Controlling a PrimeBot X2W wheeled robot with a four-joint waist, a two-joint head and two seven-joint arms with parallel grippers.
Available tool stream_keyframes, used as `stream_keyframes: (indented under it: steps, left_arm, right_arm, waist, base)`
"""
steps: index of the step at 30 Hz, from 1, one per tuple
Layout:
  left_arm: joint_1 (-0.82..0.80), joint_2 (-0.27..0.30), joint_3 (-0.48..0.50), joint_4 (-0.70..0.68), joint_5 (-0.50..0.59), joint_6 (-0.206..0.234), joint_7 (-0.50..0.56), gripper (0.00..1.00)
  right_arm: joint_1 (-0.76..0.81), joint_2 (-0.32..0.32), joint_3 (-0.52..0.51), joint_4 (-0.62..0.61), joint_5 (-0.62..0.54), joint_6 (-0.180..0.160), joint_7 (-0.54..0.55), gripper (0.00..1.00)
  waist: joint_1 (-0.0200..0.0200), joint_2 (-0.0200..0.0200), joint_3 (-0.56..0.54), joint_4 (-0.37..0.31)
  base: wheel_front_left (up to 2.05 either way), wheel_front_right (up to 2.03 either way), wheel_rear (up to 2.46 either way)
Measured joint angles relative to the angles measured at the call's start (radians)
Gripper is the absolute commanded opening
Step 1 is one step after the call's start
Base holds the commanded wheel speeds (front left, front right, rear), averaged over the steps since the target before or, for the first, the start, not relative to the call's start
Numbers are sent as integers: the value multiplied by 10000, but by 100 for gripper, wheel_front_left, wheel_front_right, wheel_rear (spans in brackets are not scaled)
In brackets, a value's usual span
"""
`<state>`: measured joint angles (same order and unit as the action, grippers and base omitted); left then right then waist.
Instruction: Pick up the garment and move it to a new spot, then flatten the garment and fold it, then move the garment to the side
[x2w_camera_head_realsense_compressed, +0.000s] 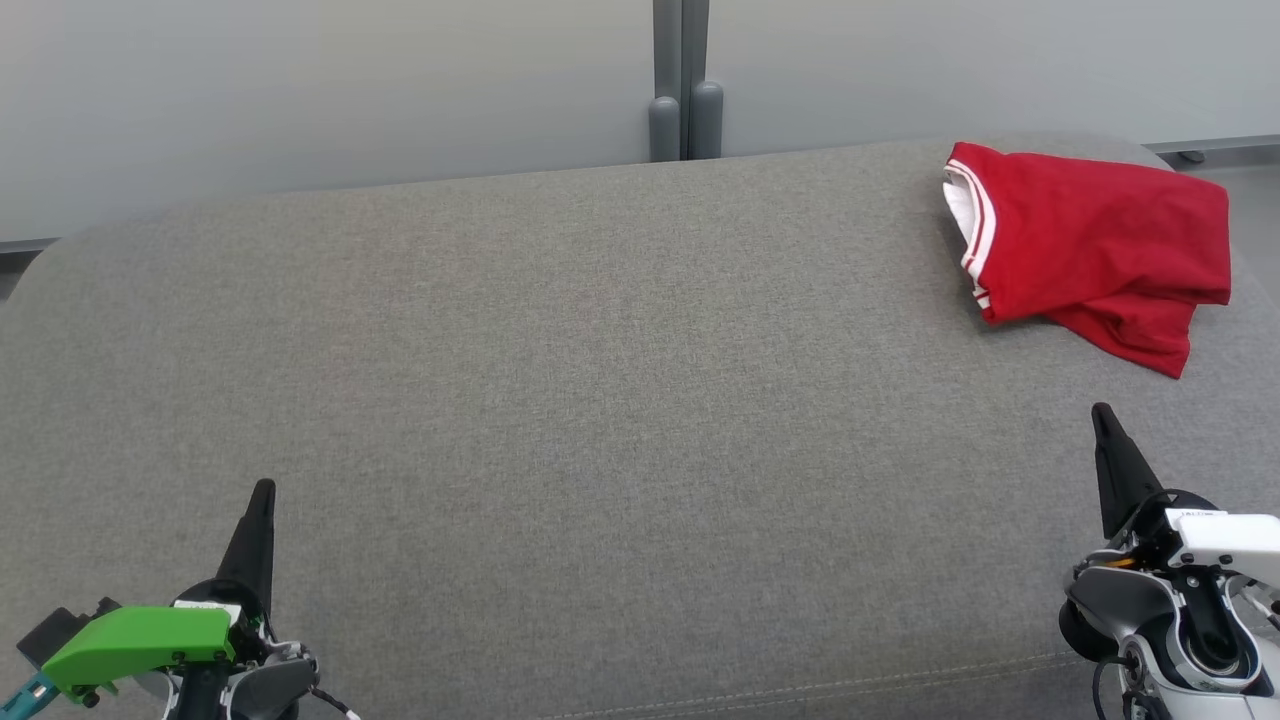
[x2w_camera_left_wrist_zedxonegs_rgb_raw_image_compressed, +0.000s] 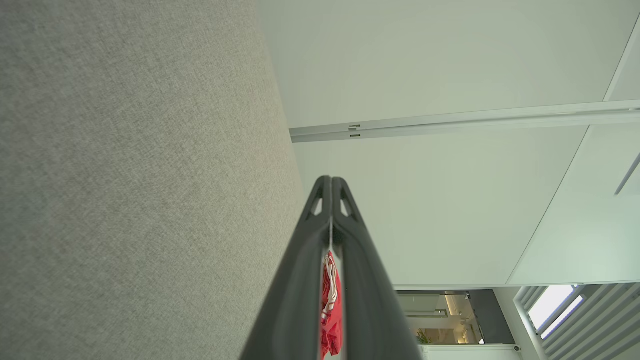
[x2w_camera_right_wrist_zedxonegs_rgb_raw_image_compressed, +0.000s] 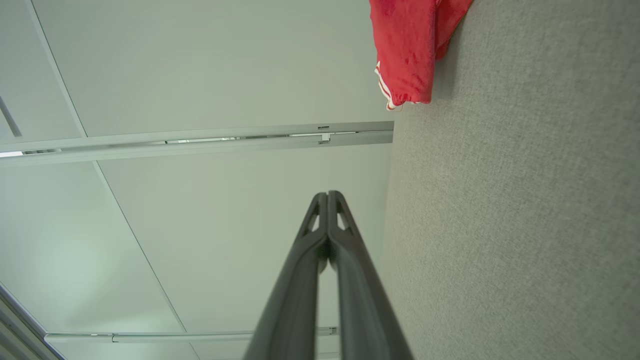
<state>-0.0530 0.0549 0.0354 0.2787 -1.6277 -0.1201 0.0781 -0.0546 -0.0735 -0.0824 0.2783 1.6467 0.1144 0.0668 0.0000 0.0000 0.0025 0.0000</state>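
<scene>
Grey padded couch (x2w_camera_head_realsense_compressed: 600, 400), red garment (x2w_camera_head_realsense_compressed: 1090, 250) folded, parked far right corner — task looks basically done. Left gripper (x2w_camera_head_realsense_compressed: 262, 495), right gripper (x2w_camera_head_realsense_compressed: 1102, 415) both closed, empty.

Soft, even, bright light all over. The garment (x2w_camera_head_realsense_compressed: 1090, 250) throws a thin shadow on the couch (x2w_camera_head_realsense_compressed: 600, 400), well beyond the right jaws. In the wrist views the fingers (x2w_camera_left_wrist_zedxonegs_rgb_raw_image_compressed: 295, 300) blur near the lens; a window (x2w_camera_left_wrist_zedxonegs_rgb_raw_image_compressed: 552, 305) right of the left jaws glows washed-out.

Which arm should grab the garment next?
Right. The red garment lies at the far right, just ahead of the right gripper; the left gripper sits across the grey surface. Both shut.
</scene>
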Motion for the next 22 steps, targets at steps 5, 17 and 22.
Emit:
stream_keyframes:
  steps: [5,17,22]
  left_arm:
    - [-1,0,2,4,0,-2,0,0]
    - [-1,0,8,19,0,-4,0,0]
    - [-2,0,10,21,0,-29,0,0]
  right_arm:
    - [-1,2,-4,13,0,2,0,0]
    - [-3,8,-15,25,0,4,0,0]
    - [-8,13,-17,27,0,42,0,0]
  waist:
    - [0,0,0,0]
    - [0,0,-1,0]
    - [0,0,-1,0]
  base:
    - [0,0,0]
    - [0,0,0]
    - [0,0,0]
